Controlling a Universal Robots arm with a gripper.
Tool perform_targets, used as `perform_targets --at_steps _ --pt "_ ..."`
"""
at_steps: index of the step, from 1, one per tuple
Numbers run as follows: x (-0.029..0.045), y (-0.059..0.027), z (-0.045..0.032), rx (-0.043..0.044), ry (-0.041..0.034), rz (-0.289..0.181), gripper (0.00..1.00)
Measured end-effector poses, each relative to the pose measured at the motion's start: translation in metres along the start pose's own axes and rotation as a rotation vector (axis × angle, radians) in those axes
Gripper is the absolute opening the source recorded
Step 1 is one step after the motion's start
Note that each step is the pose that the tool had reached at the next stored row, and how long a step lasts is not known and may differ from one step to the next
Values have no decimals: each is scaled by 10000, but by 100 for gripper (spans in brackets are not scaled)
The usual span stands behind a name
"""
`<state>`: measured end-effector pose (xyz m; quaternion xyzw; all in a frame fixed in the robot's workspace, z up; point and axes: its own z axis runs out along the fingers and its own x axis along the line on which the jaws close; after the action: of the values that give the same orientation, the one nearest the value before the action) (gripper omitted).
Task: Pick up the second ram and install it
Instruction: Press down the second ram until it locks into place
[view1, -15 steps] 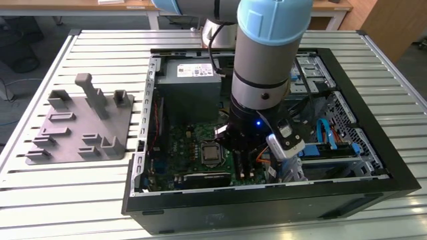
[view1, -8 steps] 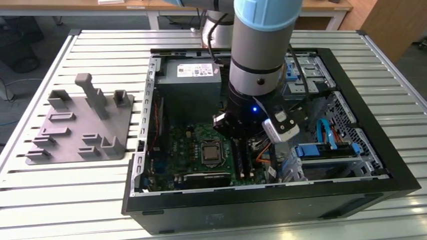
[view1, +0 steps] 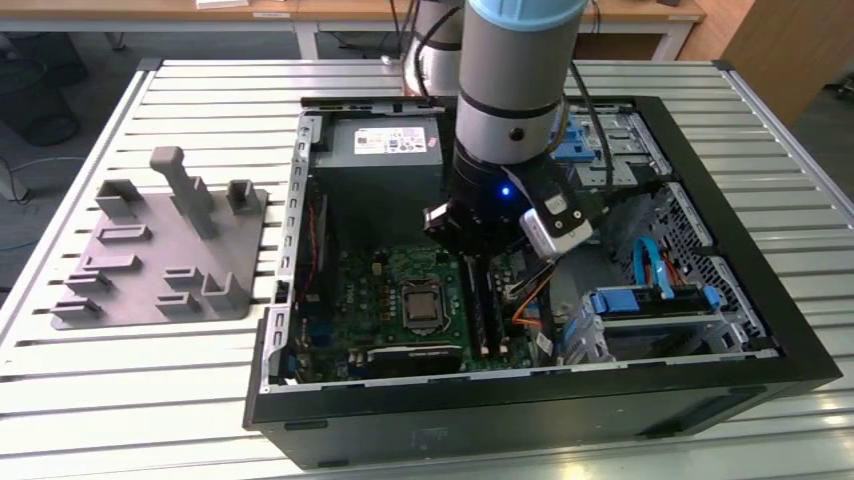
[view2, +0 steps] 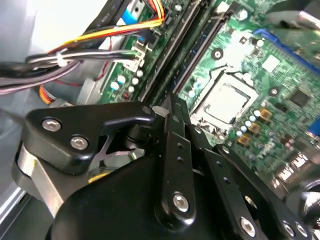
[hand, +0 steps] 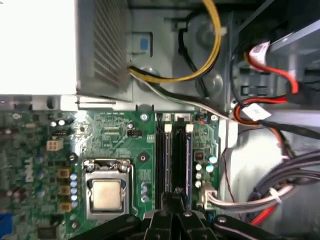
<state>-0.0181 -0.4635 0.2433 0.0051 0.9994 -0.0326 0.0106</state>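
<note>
My gripper (view1: 467, 252) reaches down into the open computer case (view1: 747, 380), just above the motherboard (view1: 387, 290). In the first wrist view its black fingertips (hand: 175, 195) are drawn together, at one end of the two long memory slots (hand: 175, 155). A thin blue-green strip, the second ram (hand: 189, 160), stands edge-on in the slot nearer the cables, running from a white clip to the fingertips. Whether the fingers touch it I cannot tell. In the second wrist view the gripper (view2: 172, 107) hangs over the dark slots (view2: 192, 55).
The processor socket (hand: 106, 192) lies beside the slots. Yellow, white and red cables (hand: 210, 55) cross near the slots' far end. A grey fixture with upright posts (view1: 167, 250) stands on the slatted table at the exterior view's left. Blue drive brackets (view1: 654, 300) crowd the case's other side.
</note>
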Motion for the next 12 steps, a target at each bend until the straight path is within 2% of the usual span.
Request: perform_targets --at_steps 7,12 --pt "-6 -21 -314 3 2 3 10" --pt "-6 -21 -326 -2 0 2 10"
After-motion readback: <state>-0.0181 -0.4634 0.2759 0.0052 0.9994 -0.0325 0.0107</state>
